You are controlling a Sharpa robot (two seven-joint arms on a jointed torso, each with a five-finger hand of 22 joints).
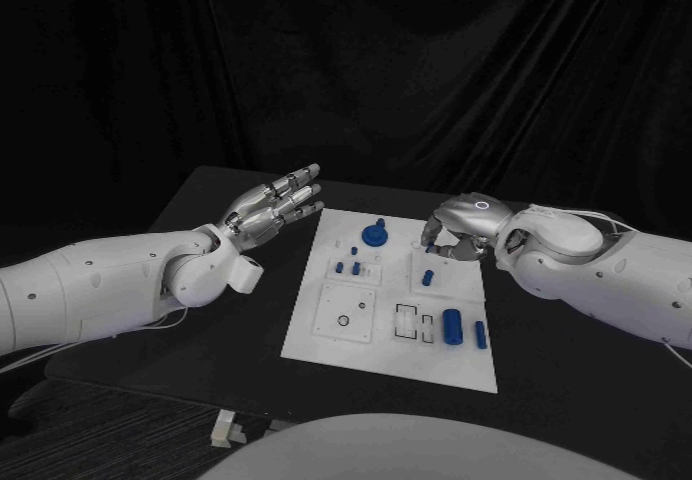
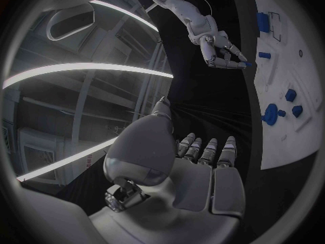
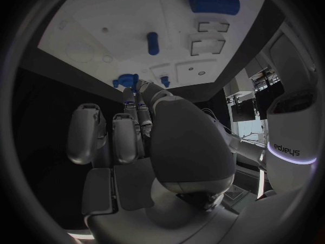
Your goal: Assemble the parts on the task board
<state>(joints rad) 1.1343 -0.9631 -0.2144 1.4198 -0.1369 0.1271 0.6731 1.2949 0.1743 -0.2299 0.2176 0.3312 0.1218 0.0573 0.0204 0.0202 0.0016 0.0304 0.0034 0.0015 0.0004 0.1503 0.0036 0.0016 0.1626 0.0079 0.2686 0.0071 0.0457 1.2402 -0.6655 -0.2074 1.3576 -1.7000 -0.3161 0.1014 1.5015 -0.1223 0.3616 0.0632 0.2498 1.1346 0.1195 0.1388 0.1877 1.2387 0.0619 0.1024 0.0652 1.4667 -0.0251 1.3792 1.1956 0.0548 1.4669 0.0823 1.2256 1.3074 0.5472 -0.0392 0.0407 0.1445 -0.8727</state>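
The white task board (image 1: 389,345) lies mid-table. It carries a round blue knob part (image 1: 375,236), small blue pegs (image 1: 342,267), another peg (image 1: 430,277) and a blue cylinder (image 1: 453,326). My right hand (image 1: 459,230) hovers over the board's far right edge with its fingers curled down. In the right wrist view its fingertips (image 3: 138,89) pinch a small blue part (image 3: 125,81) just above the board (image 3: 102,16). My left hand (image 1: 274,210) is raised left of the board, fingers spread and empty, and appears as (image 2: 196,162) in its own wrist view.
A shorter blue cylinder (image 1: 480,335) lies beside the big one, near rectangular slots (image 1: 407,322) and a black ring (image 1: 343,320). Bare black table (image 1: 577,350) surrounds the board. The left wrist view shows the right hand (image 2: 220,51) beside the board (image 2: 298,49).
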